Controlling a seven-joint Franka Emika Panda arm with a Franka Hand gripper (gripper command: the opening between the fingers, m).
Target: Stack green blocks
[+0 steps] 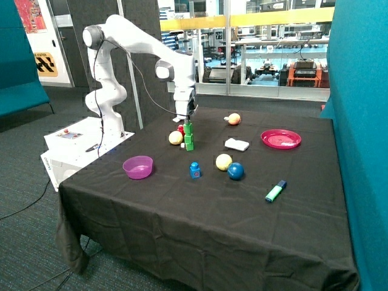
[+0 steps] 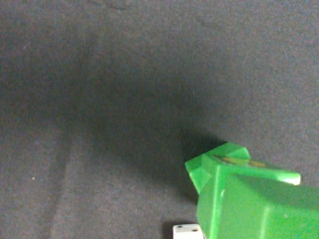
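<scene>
Three green blocks (image 1: 189,138) stand as one upright column on the black tablecloth, near the table's far side, next to a yellow ball (image 1: 176,137). My gripper (image 1: 188,120) hangs straight down directly over the top block, at or just above it; whether it still touches the block does not show. In the wrist view the green stack (image 2: 239,199) fills the corner close to the camera, with black cloth behind it. No gripper parts show in that view.
A small red thing (image 1: 180,128) and a small white cube (image 2: 188,232) lie close by the stack. A purple bowl (image 1: 138,167), blue studded block (image 1: 195,170), yellow ball (image 1: 224,162), blue ball (image 1: 236,171), teal marker (image 1: 276,191), white object (image 1: 237,144), pink plate (image 1: 280,139) and orange fruit (image 1: 234,119) lie around.
</scene>
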